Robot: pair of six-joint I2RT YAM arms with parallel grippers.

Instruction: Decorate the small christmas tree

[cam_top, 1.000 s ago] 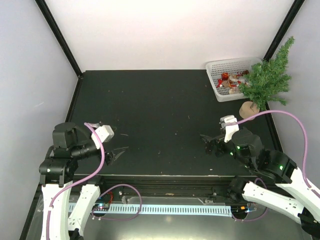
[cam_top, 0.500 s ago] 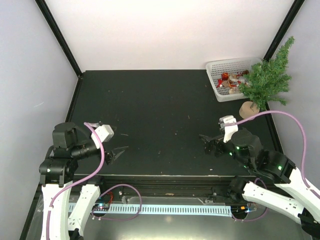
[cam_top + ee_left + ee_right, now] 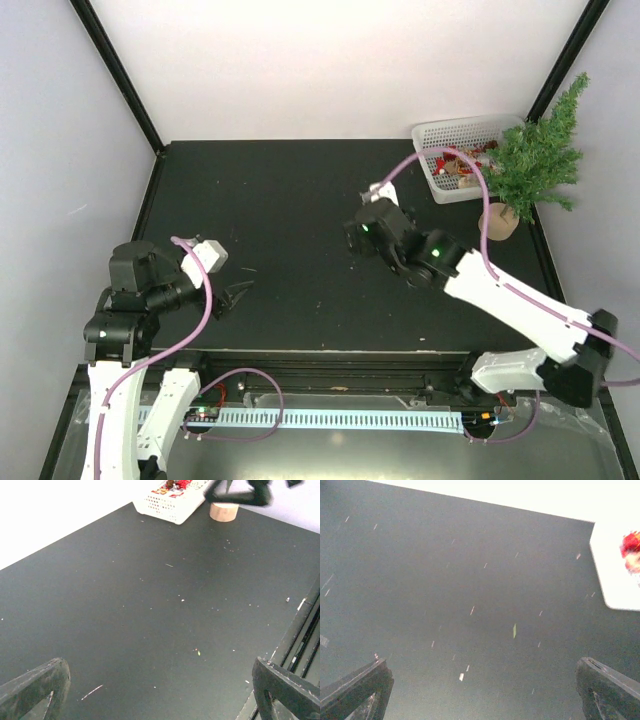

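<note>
The miniature green fir tree (image 3: 535, 160) on its round tan base stands upright, touching the near right corner of the white mesh plastic basket (image 3: 436, 134). That probably keeps the carry short for the red and gold ornaments (image 3: 462, 165) heaped inside. No ornament shows on the tree. The right tool (image 3: 352, 238) hovers over the black worktop (image 3: 280, 200), left of the basket, jaws wide and empty, likely ready to take an ornament. The left tool (image 3: 232, 298), equally wide and empty, sits well apart from the basket, seemingly parked clear.
</note>
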